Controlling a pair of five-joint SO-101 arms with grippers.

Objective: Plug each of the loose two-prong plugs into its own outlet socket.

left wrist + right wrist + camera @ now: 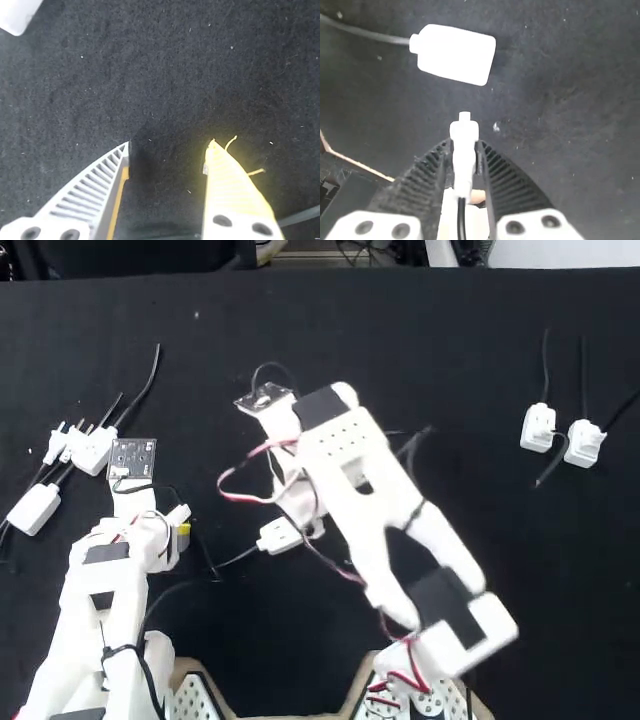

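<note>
Your right gripper [464,146] is clamped tight on a small white plug [464,131]. The plug sticks straight out past the fingertips, with its long side in line with the gripper. Just ahead of its tip, a little apart, a white outlet socket [455,54] lies flat on the black surface [580,100]. The socket lies crosswise to the plug, and its black cable [365,32] comes out of one end. So the plug points at the socket's long side, not at an end. I think you need to turn before you push in. Your left gripper [169,145] is apart and empty over bare surface, so the right arm is nearer. Farther off, more loose plugs [78,445] wait on the left.
</note>
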